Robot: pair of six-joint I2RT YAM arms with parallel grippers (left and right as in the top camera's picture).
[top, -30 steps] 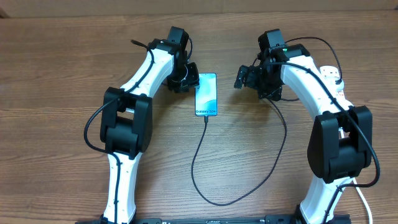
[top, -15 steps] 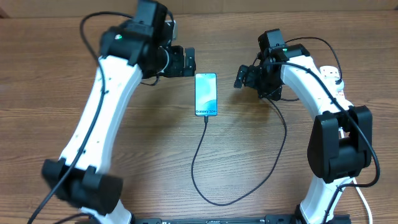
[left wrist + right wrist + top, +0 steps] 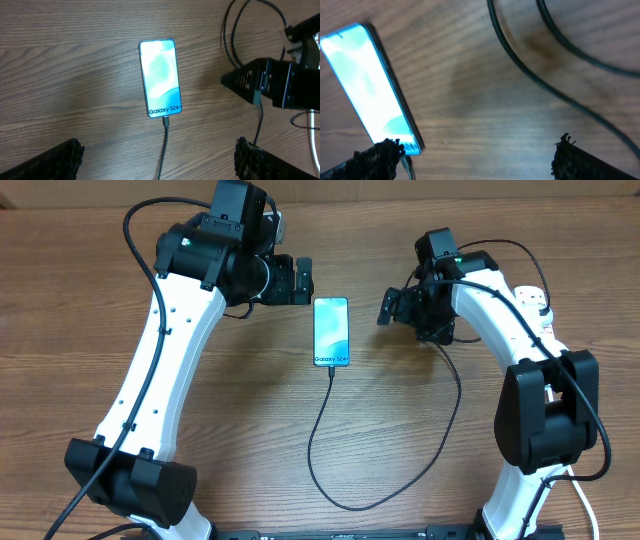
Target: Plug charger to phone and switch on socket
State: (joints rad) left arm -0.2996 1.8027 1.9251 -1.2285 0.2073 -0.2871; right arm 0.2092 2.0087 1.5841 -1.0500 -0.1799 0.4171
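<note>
Found the wood-grain tabletop (image 3: 80, 300) bearing the phone (image 3: 332, 332) face up, midway between left and right edges, nearer the far one. Traced the charger (image 3: 310, 442) from the phone's near end toward the near edge, then looping back rightward. Glimpsed the socket (image 3: 537, 297), mostly hidden, by the right edge.

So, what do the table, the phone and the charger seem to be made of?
The table looks like wood or wood-look laminate, matte: brown grain lines run across it. The phone has a smooth, glossy front, probably glass, lit cyan. The charger looks sheathed in matte black rubber or plastic; it lies in a loose curve.
</note>
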